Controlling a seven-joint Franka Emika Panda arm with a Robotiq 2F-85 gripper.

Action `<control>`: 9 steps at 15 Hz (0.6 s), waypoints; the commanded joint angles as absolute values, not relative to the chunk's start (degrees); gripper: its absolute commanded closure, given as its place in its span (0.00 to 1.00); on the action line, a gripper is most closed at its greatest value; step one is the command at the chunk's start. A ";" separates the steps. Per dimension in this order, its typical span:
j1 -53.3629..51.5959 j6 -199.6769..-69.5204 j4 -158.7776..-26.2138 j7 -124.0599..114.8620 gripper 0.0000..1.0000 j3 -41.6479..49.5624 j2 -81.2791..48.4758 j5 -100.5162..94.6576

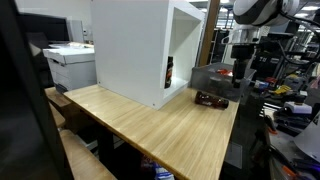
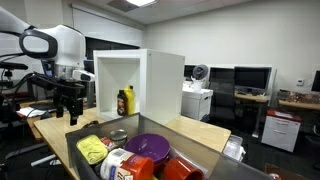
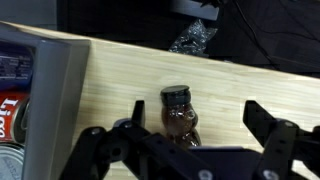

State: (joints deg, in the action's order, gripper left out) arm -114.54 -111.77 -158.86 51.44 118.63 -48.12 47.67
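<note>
Now | end effector [image 3: 192,110] jaws apart | bear bottle [image 3: 180,116] between them (lying flat)

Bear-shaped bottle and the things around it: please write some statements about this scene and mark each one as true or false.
1. The bear-shaped bottle lies on the wooden table. True.
2. The jaws are shut on the bear-shaped bottle. False: in the wrist view they stand open, one on each side of it and apart from it.
3. The white cabinet is empty. False: two bottles stand inside it.
4. The grey bin holds a purple bowl. True.
</note>
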 commanded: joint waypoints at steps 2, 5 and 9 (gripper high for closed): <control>-111.71 -118.87 -158.86 50.13 0.00 111.78 -43.11 52.97; -112.32 -119.14 -158.75 50.65 0.00 111.56 -42.87 51.45; -110.98 -119.11 -158.93 50.57 0.00 111.24 -42.46 49.91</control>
State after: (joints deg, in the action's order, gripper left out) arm -111.89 -118.28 -158.72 51.19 111.20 -43.89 51.56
